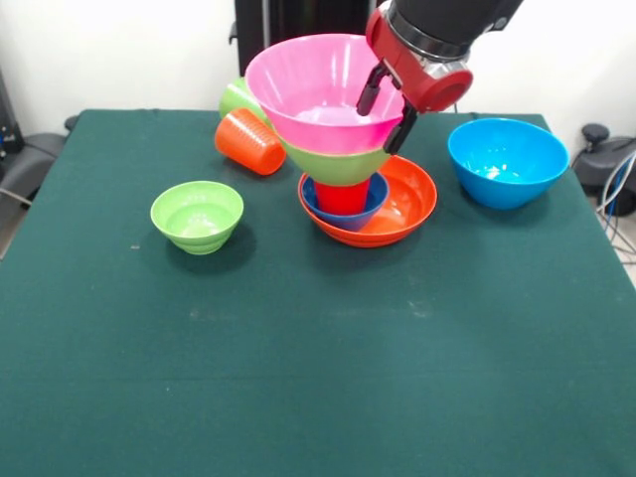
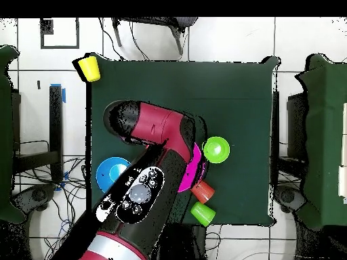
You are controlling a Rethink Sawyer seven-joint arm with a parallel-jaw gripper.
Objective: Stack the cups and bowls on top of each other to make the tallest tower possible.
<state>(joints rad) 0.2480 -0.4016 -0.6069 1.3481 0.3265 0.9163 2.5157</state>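
Fingers spread astride pink bowl rim

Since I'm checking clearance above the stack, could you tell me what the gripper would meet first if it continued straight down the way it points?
Most likely the pink bowl: the open gripper hangs at its rim, one finger apparently inside; depth is unclear.

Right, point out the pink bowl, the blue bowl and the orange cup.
pink bowl (image 1: 308,84), front view, on its inner wall left of the gripper.
blue bowl (image 1: 507,159), front view, on the inside of the bowl.
orange cup (image 1: 248,141), front view, on the ribbed side of the cup, which lies on its side.
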